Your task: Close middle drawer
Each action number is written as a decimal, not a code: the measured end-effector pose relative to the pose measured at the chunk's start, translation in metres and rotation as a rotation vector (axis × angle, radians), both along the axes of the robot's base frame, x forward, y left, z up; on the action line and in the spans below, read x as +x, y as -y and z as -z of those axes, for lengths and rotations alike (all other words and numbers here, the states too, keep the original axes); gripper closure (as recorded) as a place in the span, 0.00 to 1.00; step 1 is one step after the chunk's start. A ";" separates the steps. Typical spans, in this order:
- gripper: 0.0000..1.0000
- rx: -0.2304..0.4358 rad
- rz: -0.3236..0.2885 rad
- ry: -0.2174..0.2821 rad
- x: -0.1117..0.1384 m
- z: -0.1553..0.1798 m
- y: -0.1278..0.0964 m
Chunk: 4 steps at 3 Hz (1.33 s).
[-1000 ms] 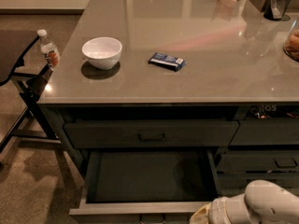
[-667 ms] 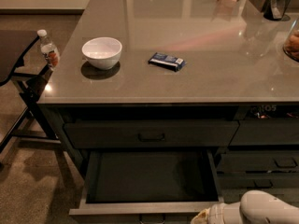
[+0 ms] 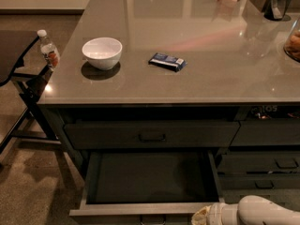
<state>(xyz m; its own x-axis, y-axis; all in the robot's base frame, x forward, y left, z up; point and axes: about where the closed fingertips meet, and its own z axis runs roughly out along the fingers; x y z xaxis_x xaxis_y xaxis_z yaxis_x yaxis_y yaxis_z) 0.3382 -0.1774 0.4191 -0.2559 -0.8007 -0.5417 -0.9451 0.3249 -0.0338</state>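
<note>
Dark grey middle drawer [image 3: 150,177]: a long, shallow box standing pulled well out beneath the closed top drawer [image 3: 152,135] of the counter [image 3: 197,55], interior bare, pale front edge at the bottom of the view. Judged rigid, light and free-running on slides; best handled by a flat push on the front face near its centre, no grasp needed. Gripper [image 3: 202,216] sits by the front's right end; whether it is open or closed cannot be told
</note>
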 end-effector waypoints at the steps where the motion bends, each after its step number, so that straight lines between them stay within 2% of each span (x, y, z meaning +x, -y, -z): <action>1: 0.64 0.000 0.000 0.000 0.000 0.000 0.000; 3: 0.17 -0.002 0.002 0.002 0.001 0.000 0.000; 4: 0.00 -0.002 0.002 0.029 0.008 -0.003 -0.001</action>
<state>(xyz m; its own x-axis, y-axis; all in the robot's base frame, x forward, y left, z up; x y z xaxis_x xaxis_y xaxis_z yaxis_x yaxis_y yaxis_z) 0.3458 -0.1762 0.4217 -0.2414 -0.8016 -0.5470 -0.9432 0.3264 -0.0621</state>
